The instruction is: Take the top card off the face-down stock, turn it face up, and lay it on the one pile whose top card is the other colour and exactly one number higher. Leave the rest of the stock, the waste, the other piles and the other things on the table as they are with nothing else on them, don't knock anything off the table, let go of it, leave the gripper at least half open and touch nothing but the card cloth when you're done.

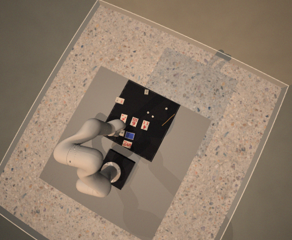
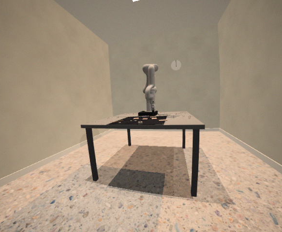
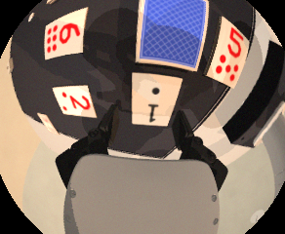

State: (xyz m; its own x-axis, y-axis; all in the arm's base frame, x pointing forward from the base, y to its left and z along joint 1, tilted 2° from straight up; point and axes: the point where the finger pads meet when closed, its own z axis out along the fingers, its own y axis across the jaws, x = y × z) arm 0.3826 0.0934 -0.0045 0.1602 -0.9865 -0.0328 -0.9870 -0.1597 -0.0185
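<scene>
The blue-backed stock [image 1: 129, 135] [image 3: 173, 26] lies on the black card cloth [image 1: 156, 139]. My gripper [image 3: 146, 115] is open and low over the cloth, just left of the stock in the top view. A face-up card with a single black pip [image 1: 121, 133] [image 3: 154, 105] lies flat on the cloth between the open fingers. I cannot tell if the fingers touch it. A red 2 [image 1: 123, 118] [image 3: 75, 100], a red 6 [image 1: 133, 121] [image 3: 63, 38] and a red 4 [image 1: 144, 125] form a row of piles. A red 5 [image 1: 126, 144] [image 3: 228, 53] lies beside the stock.
Another face-up card [image 1: 119, 100] and a small card [image 1: 146, 91] lie at the cloth's far side. Three small white tokens [image 1: 152, 116] and a thin wooden stick [image 1: 168, 119] lie to the right. The arm's black base plate [image 1: 125, 165] adjoins the cloth.
</scene>
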